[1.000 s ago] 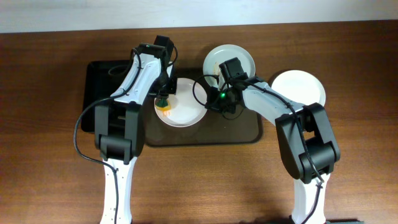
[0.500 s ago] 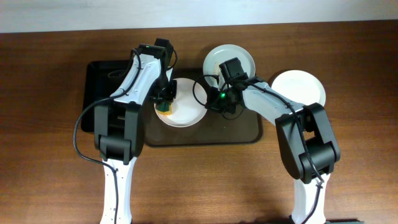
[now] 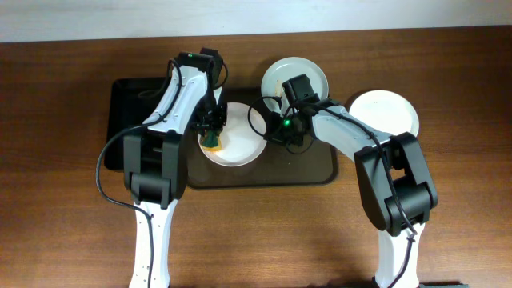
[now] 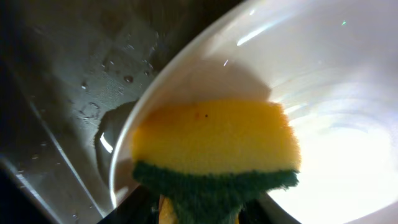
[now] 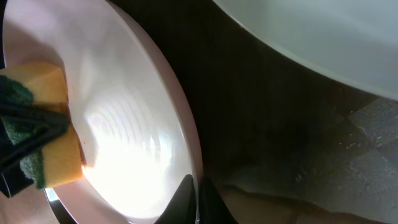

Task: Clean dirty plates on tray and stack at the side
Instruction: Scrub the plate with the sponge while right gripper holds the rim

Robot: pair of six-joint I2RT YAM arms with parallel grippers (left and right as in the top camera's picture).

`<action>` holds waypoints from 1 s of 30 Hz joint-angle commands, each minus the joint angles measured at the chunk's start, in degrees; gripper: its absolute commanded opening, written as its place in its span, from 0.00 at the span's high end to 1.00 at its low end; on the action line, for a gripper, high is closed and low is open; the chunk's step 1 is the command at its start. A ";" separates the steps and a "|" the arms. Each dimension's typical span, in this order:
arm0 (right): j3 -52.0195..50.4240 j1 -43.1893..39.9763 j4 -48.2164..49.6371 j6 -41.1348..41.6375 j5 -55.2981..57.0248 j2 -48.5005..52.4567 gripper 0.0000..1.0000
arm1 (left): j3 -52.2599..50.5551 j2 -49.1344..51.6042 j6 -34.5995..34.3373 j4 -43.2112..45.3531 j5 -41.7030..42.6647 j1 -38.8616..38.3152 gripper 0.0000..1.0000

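The centre plate [image 3: 238, 138] lies in the middle of the tray [image 3: 264, 173], with a yellow-and-green sponge [image 4: 214, 140] resting on its left inner rim. A second plate [image 3: 296, 78] sits at the tray's back edge. A third plate [image 3: 384, 114] rests off the tray, on the table to the right. The left gripper [image 4: 198, 210] straddles the sponge, but it cannot be told whether its jaws clamp it or stand slack. The right gripper [image 5: 196, 200] is closed, apparently pinching the centre plate's right rim to steady it. The step looks like scrubbing. Next, the left arm needs a firm hold on the sponge and sweeps across the plate's face.
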 commanded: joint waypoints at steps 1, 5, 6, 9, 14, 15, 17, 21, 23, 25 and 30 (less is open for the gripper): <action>-1.38 -0.48 -0.48 -0.90 0.83 0.22 0.96 | 3.28 1.01 0.37 -0.68 0.22 0.46 0.55; -1.38 -0.48 -0.48 -1.01 0.83 0.22 0.96 | 3.48 1.01 1.66 -2.03 0.22 0.28 0.50; -1.38 -0.48 -0.48 -1.01 0.83 0.22 0.96 | 3.48 1.01 1.66 -2.80 0.22 0.20 0.50; -1.36 -0.48 -0.48 -1.01 0.81 0.22 0.96 | 3.45 1.01 1.64 -4.92 0.22 -0.04 0.51; -1.36 -0.48 -0.48 -1.01 0.81 0.22 0.96 | 2.89 1.03 1.64 -7.02 0.20 -0.85 0.64; -1.38 -0.48 -0.48 -1.01 0.79 0.22 0.96 | 2.89 1.03 1.64 -6.84 0.22 -1.03 0.66; -1.36 -0.48 -0.48 -1.01 0.79 0.22 0.96 | 2.89 1.03 1.62 -6.58 0.22 -1.22 0.70; -1.36 -0.48 -0.48 -1.01 0.79 0.22 0.96 | 2.23 1.07 1.62 -5.05 -0.70 -1.33 0.73; -1.36 -0.48 -0.48 -1.01 0.79 0.22 0.96 | 0.94 1.07 1.62 -3.72 -0.66 -1.33 0.73; -1.38 -0.48 -0.48 -1.01 0.79 0.22 0.96 | -1.55 1.07 1.62 -1.73 -0.66 -1.33 0.79; -1.36 -0.48 -0.46 -1.01 0.81 0.22 0.96 | -4.57 1.05 1.57 -1.36 -0.61 -1.51 0.99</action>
